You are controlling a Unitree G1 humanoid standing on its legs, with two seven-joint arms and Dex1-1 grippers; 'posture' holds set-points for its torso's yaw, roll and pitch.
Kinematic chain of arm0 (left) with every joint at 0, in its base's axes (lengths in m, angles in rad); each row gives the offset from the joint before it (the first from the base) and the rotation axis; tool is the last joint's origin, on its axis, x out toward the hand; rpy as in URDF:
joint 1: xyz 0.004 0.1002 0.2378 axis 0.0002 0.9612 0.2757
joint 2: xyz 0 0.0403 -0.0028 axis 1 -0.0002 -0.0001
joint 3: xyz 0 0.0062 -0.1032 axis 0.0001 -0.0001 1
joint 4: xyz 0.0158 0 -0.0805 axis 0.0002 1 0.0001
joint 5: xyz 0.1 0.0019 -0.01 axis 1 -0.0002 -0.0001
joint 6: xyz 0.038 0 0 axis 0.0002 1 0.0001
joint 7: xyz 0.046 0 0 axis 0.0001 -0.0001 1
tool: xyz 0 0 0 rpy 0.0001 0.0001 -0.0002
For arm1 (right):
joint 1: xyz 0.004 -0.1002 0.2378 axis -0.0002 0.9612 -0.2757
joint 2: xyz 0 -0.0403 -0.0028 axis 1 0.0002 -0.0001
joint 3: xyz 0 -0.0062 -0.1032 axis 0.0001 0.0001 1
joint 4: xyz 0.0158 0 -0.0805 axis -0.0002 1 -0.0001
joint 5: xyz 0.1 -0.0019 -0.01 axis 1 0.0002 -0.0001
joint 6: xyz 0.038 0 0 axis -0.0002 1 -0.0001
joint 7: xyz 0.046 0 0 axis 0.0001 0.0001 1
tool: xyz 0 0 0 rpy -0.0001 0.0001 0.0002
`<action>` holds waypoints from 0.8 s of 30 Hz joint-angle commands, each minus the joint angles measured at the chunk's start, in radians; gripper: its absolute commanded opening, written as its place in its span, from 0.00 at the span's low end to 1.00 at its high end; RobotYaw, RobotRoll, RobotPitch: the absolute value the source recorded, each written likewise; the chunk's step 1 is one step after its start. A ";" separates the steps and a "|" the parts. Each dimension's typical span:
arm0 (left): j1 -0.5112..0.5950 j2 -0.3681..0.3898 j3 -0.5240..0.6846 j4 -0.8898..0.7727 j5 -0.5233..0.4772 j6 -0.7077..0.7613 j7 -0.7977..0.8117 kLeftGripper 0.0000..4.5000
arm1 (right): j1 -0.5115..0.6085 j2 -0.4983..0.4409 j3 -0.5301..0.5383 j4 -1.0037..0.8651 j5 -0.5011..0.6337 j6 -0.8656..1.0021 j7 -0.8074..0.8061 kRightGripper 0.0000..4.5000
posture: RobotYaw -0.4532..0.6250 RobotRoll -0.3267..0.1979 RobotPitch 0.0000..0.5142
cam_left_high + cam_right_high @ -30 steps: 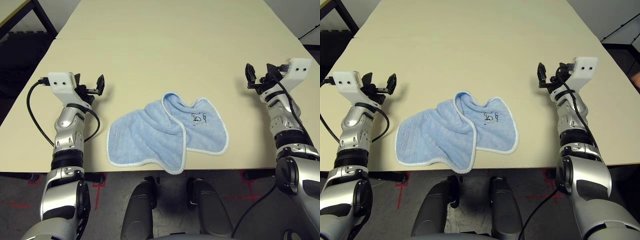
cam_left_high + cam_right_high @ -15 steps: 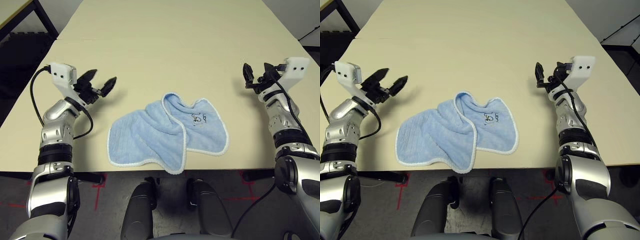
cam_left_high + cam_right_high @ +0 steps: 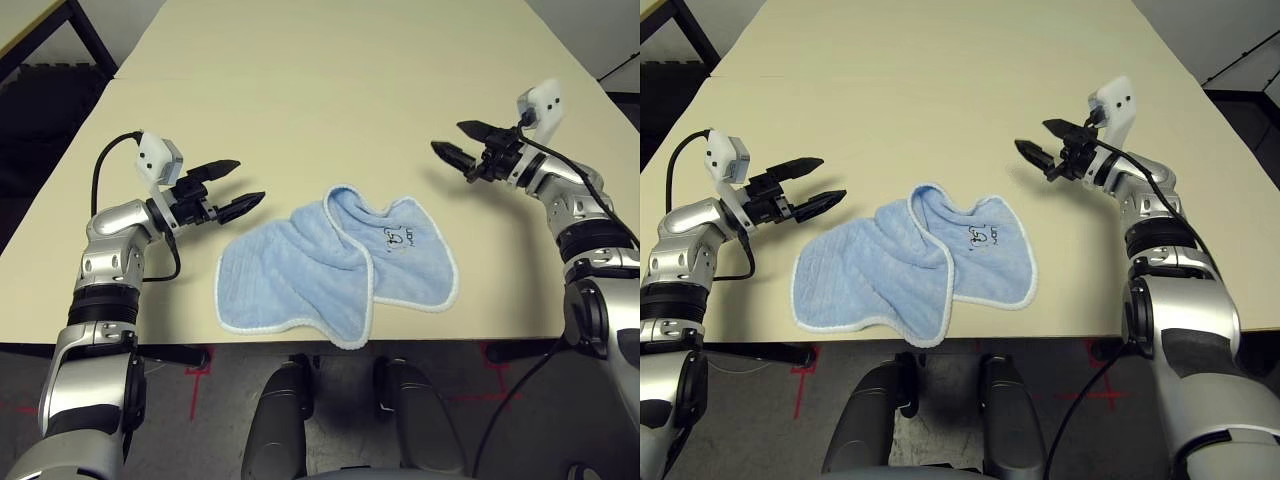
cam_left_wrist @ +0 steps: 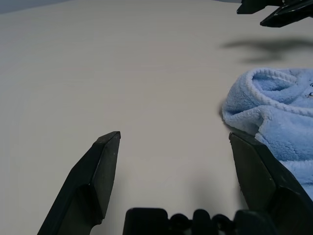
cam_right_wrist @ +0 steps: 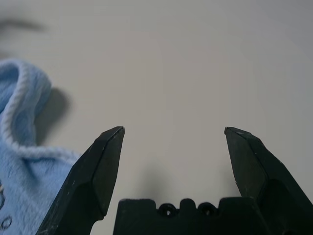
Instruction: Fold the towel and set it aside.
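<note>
Left eye view shows the towel (image 3: 340, 265) lying low in the middle of the frame, on the cream table (image 3: 330, 90), close to its near edge. It is light blue with a white sewn edge. It is not flat. One flap is thrown over the middle, so it looks bunched, and a small dark mark (image 3: 398, 238) sits on the right part.

At the left of the frame the left gripper (image 3: 238, 187) hangs just beside the towel's left side and does not touch it. Its two black fingers are spread wide and hold nothing. At the upper right the right gripper (image 3: 462, 142) points in at the towel from a bit farther off. Its fingers are spread wide too, with nothing in them.

Left wrist view shows the fluffy rolled edge of the towel just past one finger (image 4: 261, 178).

My guess is that this is the very start, the reach toward the cloth. No fold is made yet. Next, each gripper needs to come down low to an edge or corner and pinch it, so the towel can be pulled flat and folded over
</note>
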 commanded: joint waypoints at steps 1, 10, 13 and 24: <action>0.032 -0.008 -0.004 -0.038 0.000 -0.007 -0.001 1.00 | -0.053 -0.027 0.079 0.057 -0.100 -0.059 0.072 0.99 | 0.36 0.62 0.31; 0.079 -0.007 0.009 -0.128 -0.013 0.018 0.022 1.00 | -0.131 -0.007 0.163 0.124 -0.223 -0.115 0.125 0.99 | 0.39 0.62 0.32; 0.087 -0.008 0.010 -0.145 -0.013 0.027 0.031 1.00 | -0.137 0.012 0.169 0.130 -0.238 -0.113 0.139 0.99 | 0.40 0.62 0.32; 0.099 -0.012 0.006 -0.164 -0.012 0.039 0.044 1.00 | -0.127 0.052 0.241 0.148 -0.349 -0.134 0.063 0.99 | 0.40 0.62 0.34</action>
